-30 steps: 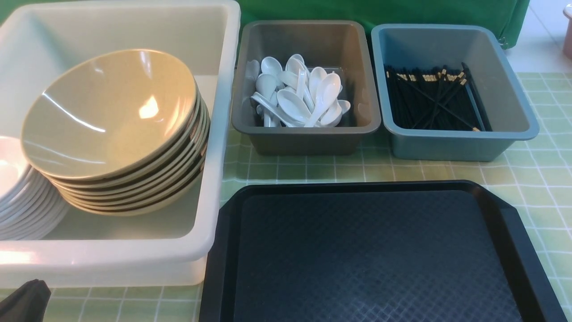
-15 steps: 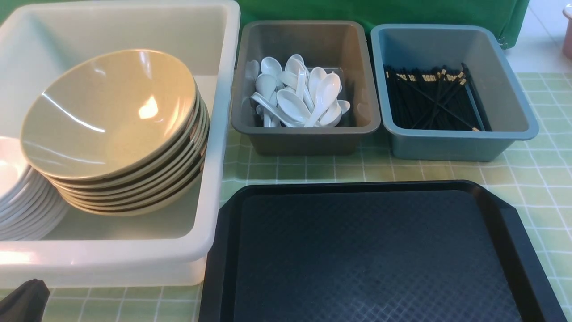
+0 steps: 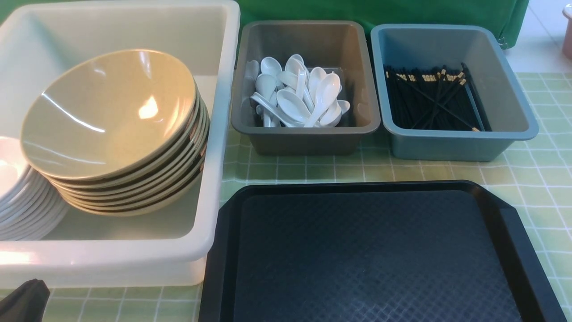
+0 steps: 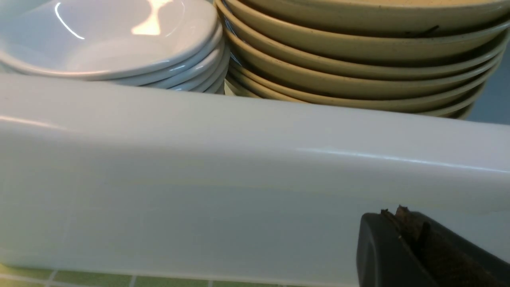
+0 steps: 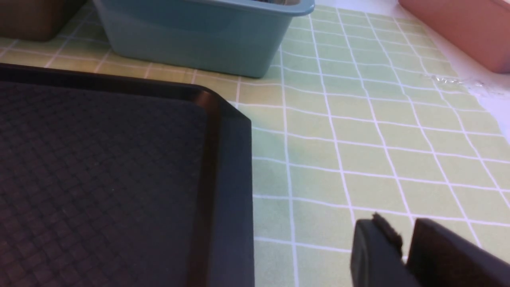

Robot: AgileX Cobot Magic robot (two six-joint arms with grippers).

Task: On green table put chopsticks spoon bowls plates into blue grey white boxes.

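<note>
Black tray (image 3: 375,255) at lower right of the front view lies bare; bowls (image 3: 111,116), spoons (image 3: 297,96), chopsticks (image 3: 431,100) sit boxed. Left gripper (image 4: 402,223) together, right gripper (image 5: 404,239) slightly apart, both empty: simply park clear.

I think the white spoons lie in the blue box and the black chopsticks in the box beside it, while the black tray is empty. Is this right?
Not quite. In the front view the white spoons lie in the dark grey box; the black chopsticks are in the blue box beside it. The black tray is empty, as you say.

plates (image 3: 18,197) cut off at front view's left edge, black tray (image 3: 371,255) cropped below
</note>
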